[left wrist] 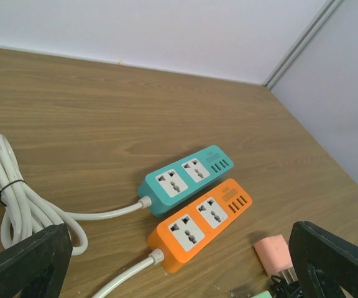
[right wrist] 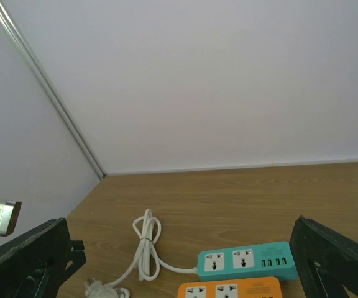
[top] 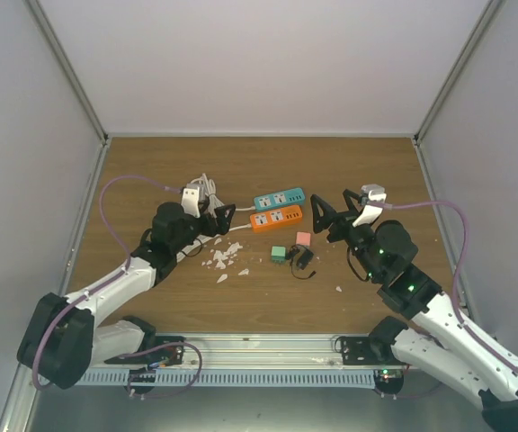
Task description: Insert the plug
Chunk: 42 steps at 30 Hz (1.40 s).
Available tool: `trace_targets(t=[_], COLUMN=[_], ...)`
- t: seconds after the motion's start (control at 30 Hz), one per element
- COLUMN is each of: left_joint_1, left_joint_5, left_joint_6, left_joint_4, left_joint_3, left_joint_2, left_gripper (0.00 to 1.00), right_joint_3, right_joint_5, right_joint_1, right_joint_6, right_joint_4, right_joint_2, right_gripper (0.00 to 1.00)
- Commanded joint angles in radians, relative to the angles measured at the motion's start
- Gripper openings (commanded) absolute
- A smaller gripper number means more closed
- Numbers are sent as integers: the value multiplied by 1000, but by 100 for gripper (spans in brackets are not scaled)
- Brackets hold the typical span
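I hold the left gripper [top: 227, 217] and right gripper [top: 319, 219] spread wide, empty, flanking the orange strip [top: 276, 218]; pink plug [top: 304, 238] lies on its near side

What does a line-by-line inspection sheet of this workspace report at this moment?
Surface: brown wooden tabletop.
Job's things: teal plastic power strip beside orange plastic power strip, sockets empty; pink block, green block and black corded plug nearby.
Clutter: white torn scraps left of the blocks.
Claws: left claw open, empty; right claw open, empty.
Cables: white strip cord tied in a bundle; purple arm cables.
Surroundings: pale walls, metal corner frame.
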Motion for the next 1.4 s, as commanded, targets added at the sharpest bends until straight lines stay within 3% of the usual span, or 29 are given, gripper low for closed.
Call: trace_targets(t=[0.0,0.33,0.43,0.6,0.7,0.83,1.07,1.23,1.37], left_joint_1=[-9,-12,-13,-16,-19,-21,-21,-22,-22], left_joint_5=[6,10,14,9,7,4,6,4,6], left_joint_6=[15,16,20,22,21,16,13,15,16], left_joint_4=[35,29,29,13,2,-8,-19,-21,-19], left_joint_3=[32,40,44,62,69,71,83,79,86], left_joint_2=[12,26,36,58,61,53,66,63,71], left_gripper=[99,99,99,99,99,99,99,99,99], right_joint_3=[0,-6,33,280,321,329,357,390,408], right_joint_5=[5,1,5,-90,-143,-151,-241,-203,-184], right_joint_1=[6,5,5,8,13,19,51,82,109], right_joint_6=[-7,34,46,48,33,23,-1,4,17], right_joint_4=[21,21,-27,-266,-288,-294,-284,-305,-335], right_joint_2=[-2,47,169,582,720,770,900,1021,1029], right_gripper=[100,100,100,100,100,98,85,83,82])
